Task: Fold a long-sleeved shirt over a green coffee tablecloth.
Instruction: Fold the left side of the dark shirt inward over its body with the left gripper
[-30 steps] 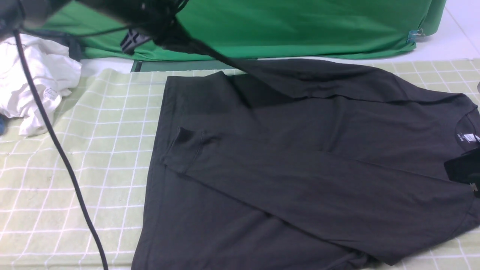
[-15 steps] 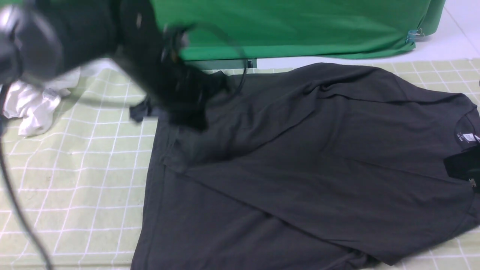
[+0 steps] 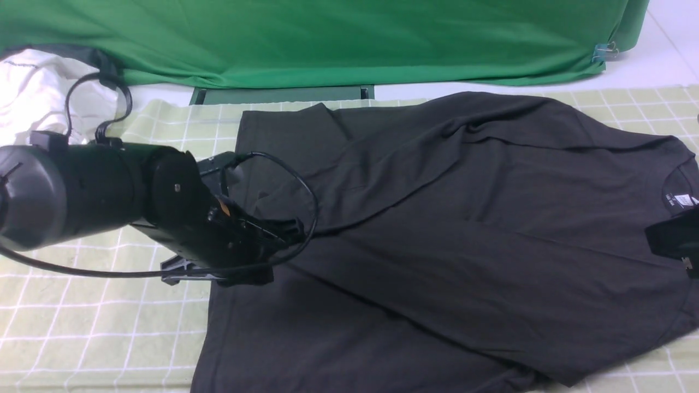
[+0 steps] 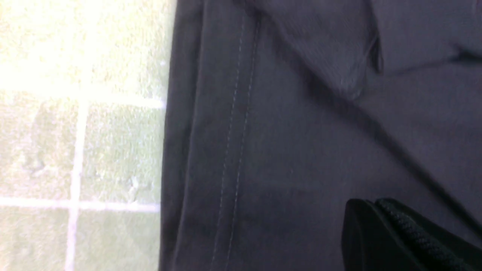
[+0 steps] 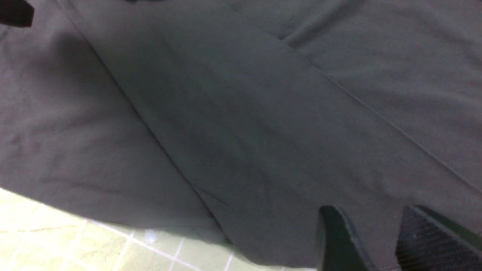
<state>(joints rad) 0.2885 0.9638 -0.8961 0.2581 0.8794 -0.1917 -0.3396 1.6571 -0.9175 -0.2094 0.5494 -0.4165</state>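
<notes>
Black-cased left gripper [image 3: 286,229] reaches low and mostly downward, jaws together, the long-sleeved shirt [image 3: 464,245] just under it; right gripper [image 5: 371,222] hangs over the same shirt, fingers [image 5: 339,241] apart.

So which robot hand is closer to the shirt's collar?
Right. The right gripper hangs right next to the collar, at one end of the shirt. The left gripper is far off, over the opposite end by the hem.

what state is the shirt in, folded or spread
Partly folded: long-sleeved shirt has sleeves laid across its body, spread flat on the tablecloth.
</notes>
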